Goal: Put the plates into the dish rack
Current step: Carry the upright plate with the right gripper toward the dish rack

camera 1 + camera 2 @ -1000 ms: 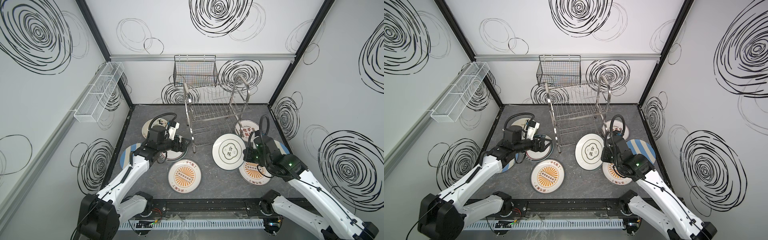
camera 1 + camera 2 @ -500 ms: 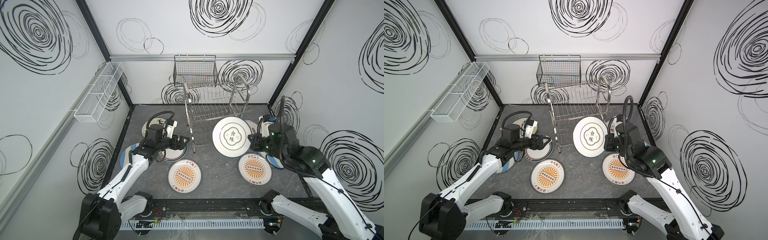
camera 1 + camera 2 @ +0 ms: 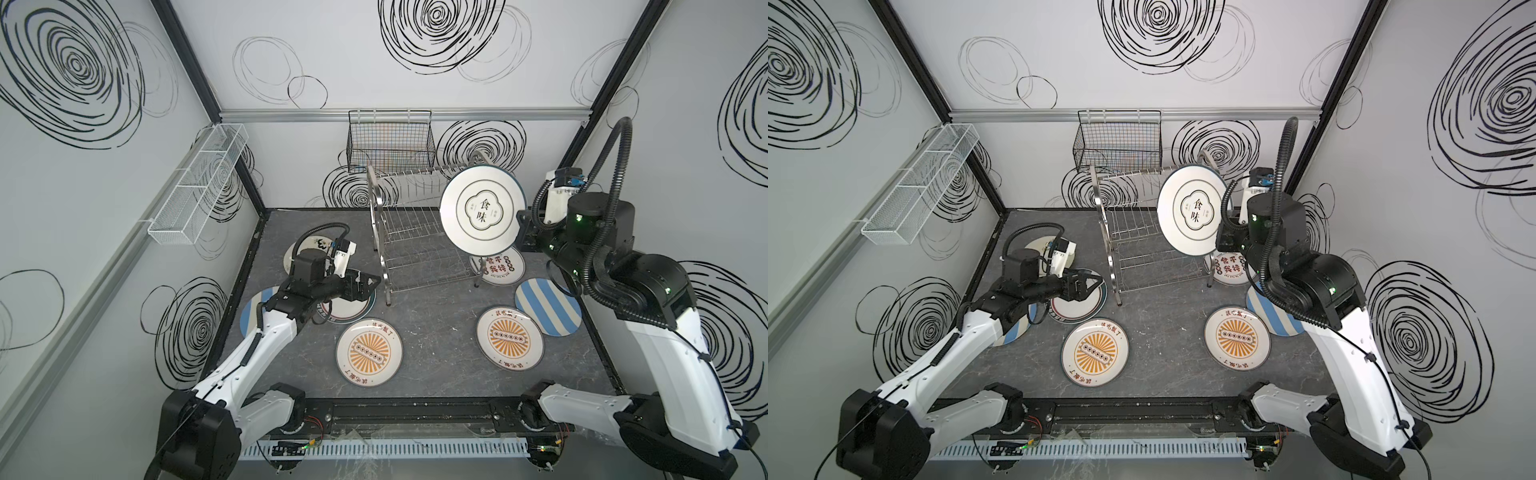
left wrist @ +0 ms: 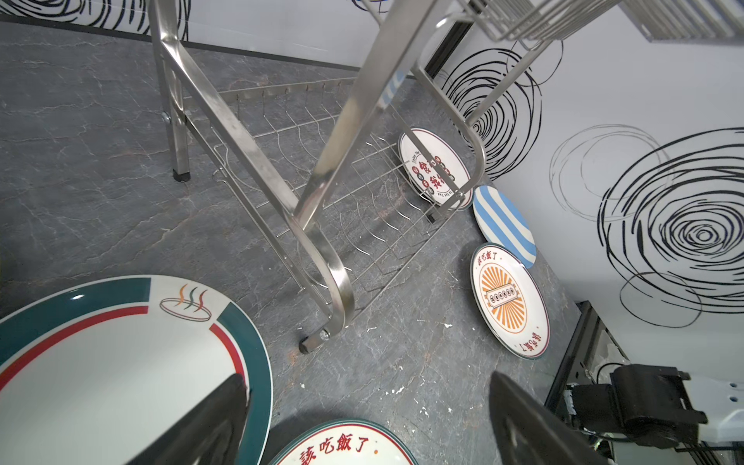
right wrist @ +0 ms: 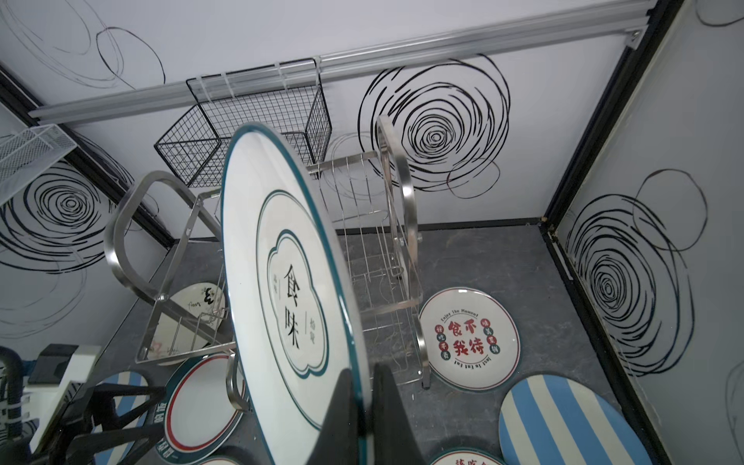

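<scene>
My right gripper (image 5: 364,374) is shut on the rim of a white plate (image 3: 482,214) with a teal edge and black characters. It holds the plate upright in the air against the right end of the steel dish rack (image 3: 376,216), near its upper tier. My left gripper (image 4: 367,378) is open and well above a teal-and-red-rimmed plate (image 4: 100,362) left of the rack. Flat on the floor lie two orange sunburst plates (image 3: 369,352) (image 3: 509,338), a blue striped plate (image 3: 547,306) and a red-character plate (image 3: 498,270). The rack's slots hold nothing.
A black wire basket (image 3: 390,141) hangs on the back wall just behind the rack. A white mesh tray (image 3: 199,183) is fixed to the left wall. Another striped plate (image 3: 249,311) and a cream plate (image 3: 320,245) lie partly under my left arm.
My right arm has lifted the white character plate off the floor, tipped it upright and carried it up to the rack's right end. My left gripper has hardly moved.
</scene>
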`<state>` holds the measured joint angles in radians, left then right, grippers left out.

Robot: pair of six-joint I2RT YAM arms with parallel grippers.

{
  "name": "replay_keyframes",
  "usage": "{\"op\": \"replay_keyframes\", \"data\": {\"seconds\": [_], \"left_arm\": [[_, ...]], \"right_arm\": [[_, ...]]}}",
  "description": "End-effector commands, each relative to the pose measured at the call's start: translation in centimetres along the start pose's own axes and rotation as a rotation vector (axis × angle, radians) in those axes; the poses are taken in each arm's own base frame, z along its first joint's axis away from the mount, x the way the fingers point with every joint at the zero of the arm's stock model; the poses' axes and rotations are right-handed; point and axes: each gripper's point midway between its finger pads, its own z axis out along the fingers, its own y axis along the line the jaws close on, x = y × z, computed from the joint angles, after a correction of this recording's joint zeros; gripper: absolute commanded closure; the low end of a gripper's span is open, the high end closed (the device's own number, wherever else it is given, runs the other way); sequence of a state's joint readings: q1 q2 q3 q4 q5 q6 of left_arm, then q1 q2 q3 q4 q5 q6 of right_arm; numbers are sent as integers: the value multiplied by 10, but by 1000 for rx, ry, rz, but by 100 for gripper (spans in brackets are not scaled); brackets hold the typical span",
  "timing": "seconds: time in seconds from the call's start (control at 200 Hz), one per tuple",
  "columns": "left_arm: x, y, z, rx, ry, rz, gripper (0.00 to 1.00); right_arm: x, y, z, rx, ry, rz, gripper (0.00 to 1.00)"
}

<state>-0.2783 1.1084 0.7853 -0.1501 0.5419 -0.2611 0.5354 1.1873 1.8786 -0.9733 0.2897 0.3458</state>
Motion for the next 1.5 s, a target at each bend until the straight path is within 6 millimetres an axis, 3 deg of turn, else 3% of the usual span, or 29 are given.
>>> {"op": "replay_keyframes", "data": {"seconds": [0.0,0.22,0.415,0.82,1.221,1.491], "left_arm": [[-8,-12,-3,40,-40,59,4],[-5,-19,1,46,-28,85,4],[-3,-20,2,50,-23,90,4],[0,-17,3,38,-14,94,4],[1,-18,1,35,-13,104,4],[1,-18,1,30,-13,109,4]], "right_arm": [[-49,-9,-6,69,-187,24,100],[-86,-22,5,231,-356,-9,100],[-92,-26,24,360,-426,-61,100],[-78,9,60,463,-463,-169,100],[-65,15,97,484,-434,-209,100],[-57,5,115,504,-406,-203,100]]}}
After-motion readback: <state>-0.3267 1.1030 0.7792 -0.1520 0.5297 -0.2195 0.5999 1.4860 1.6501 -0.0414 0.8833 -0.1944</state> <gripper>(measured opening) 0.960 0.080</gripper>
